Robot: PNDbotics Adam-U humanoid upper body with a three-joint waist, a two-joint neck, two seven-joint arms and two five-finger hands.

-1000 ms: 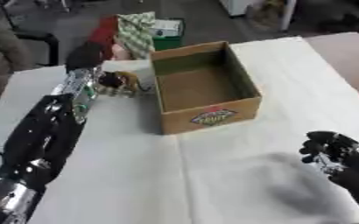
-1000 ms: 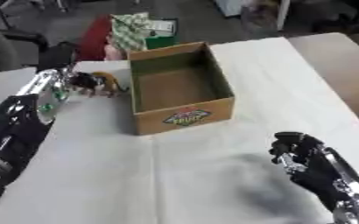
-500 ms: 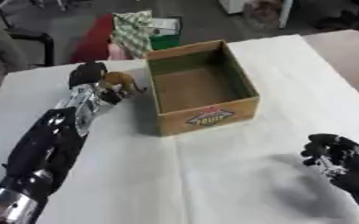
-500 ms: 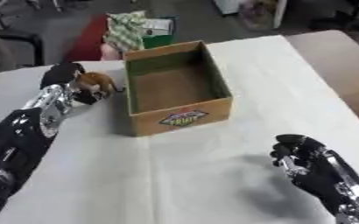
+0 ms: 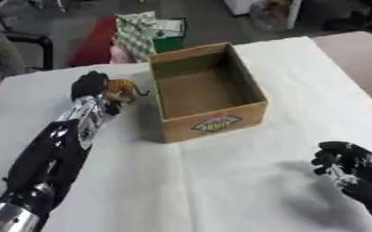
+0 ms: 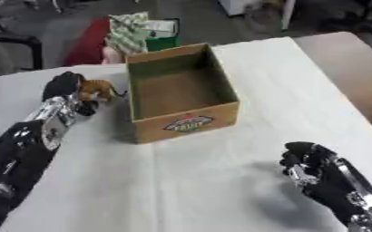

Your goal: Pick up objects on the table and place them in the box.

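A label is borne on the near wall of the cardboard box: a diamond-shaped emblem in red, green and yellow, crossed by a pale band. Lettering appears to be printed on that band, but it cannot be read in either view; on the emblem the word 'FRUIT' can just be made out. No other text, number, brand or sign can be made out anywhere.
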